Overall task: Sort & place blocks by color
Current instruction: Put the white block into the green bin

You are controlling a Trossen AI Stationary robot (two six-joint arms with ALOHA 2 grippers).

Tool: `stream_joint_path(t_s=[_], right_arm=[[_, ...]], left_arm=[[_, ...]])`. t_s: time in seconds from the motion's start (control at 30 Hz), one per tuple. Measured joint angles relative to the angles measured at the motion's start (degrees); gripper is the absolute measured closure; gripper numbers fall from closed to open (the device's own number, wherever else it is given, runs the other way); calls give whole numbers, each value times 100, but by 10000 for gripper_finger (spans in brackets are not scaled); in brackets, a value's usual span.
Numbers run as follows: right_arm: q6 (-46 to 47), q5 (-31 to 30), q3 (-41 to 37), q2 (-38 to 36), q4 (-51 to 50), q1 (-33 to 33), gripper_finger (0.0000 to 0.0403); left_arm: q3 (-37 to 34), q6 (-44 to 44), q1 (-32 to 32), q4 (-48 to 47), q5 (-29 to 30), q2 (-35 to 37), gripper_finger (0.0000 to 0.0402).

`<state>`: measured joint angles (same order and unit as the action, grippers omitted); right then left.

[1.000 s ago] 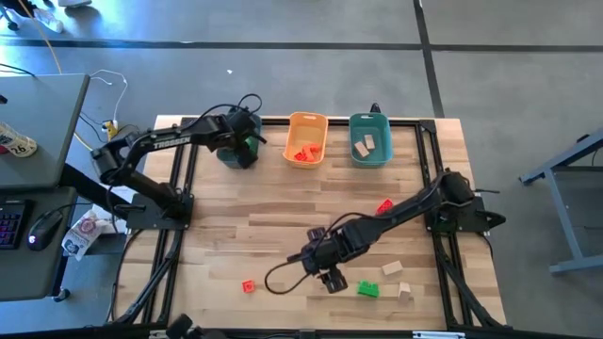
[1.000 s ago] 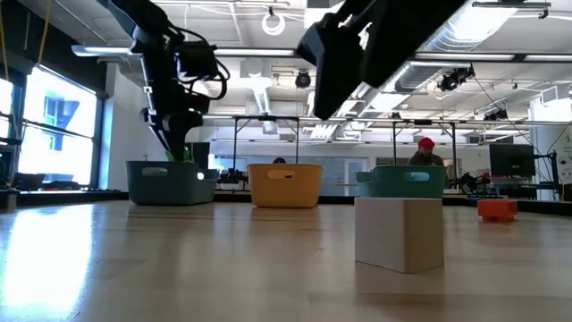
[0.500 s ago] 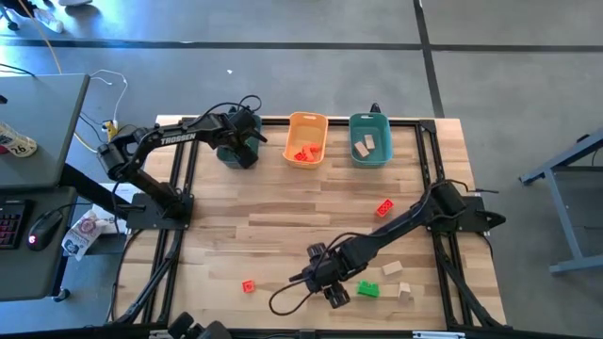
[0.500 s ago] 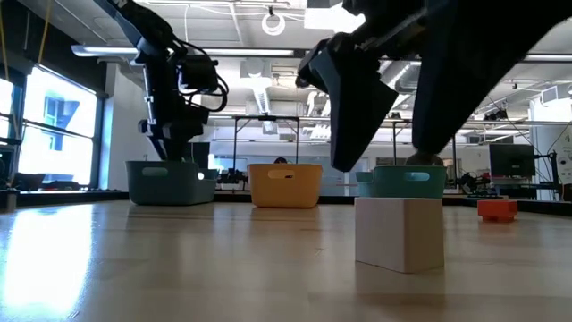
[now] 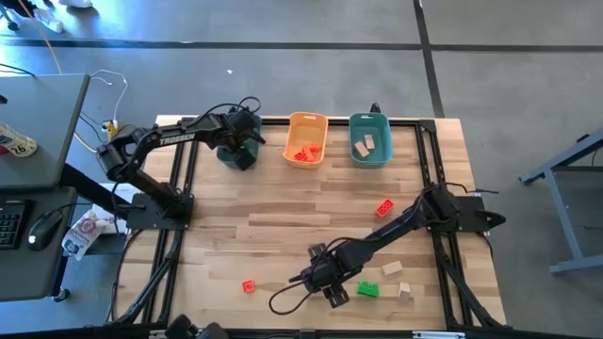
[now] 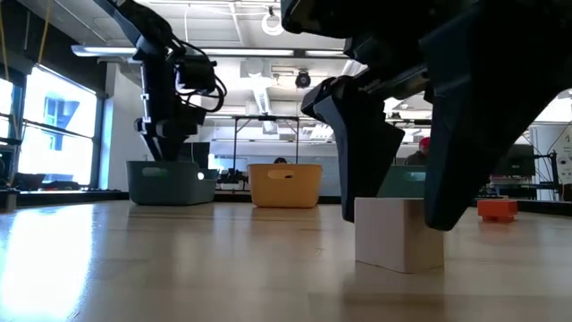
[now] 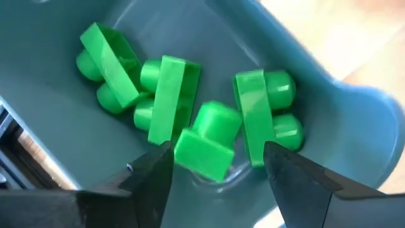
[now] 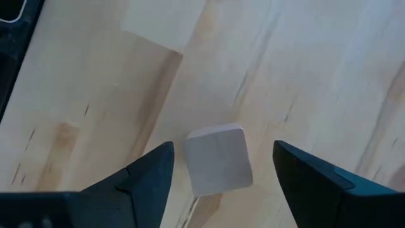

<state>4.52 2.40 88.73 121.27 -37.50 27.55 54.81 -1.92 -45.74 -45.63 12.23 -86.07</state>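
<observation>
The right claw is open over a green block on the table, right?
Not green. The right wrist view shows the open right claw over a pale wood block on the table. Most of the green blocks lie in the bin under the left claw.

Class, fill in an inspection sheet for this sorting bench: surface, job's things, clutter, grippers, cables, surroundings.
Surface: wooden table, bare planks.
Job's things: most of the green blocks in the dark teal bin; red blocks in the orange bin; tan block loose.
Clutter: nothing seen.
Grippers: left gripper open over the green blocks; right gripper open, straddling the tan block.
Cables: black cable looped near the front edge.
Surroundings: desk with mouse.
</observation>
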Motion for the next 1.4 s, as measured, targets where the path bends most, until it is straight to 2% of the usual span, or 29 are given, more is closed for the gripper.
stream_joint_path(t_s=[0.13, 0.27, 0.5, 0.7, 0.9, 1.07, 1.3, 1.4], right_arm=[[72, 15, 0, 0, 5, -1, 165], [167, 23, 2, 17, 14, -20, 201], [351, 263, 0, 96, 44, -55, 263], [449, -62, 2, 73, -22, -55, 298], [461, -687, 2, -77, -198, -57, 298], [592, -1486, 2, -287, -549, -104, 295], [1103, -2935, 2, -682, -1686, -416, 297], [1370, -3357, 2, -848, -2216, -648, 297]], left_arm=[[0, 154, 0, -142, -4, 151, 170], [16, 195, 0, -133, -207, 473, 170], [407, 201, 17, -300, -856, 1159, 170], [516, 57, 206, -308, -1415, 1867, 170], [514, -96, 576, -317, -1465, 2360, 170], [514, -98, 959, -389, -1464, 2541, 170], [511, -107, 1490, -407, -1461, 2558, 170], [511, -100, 1707, -405, -1458, 2558, 170]])
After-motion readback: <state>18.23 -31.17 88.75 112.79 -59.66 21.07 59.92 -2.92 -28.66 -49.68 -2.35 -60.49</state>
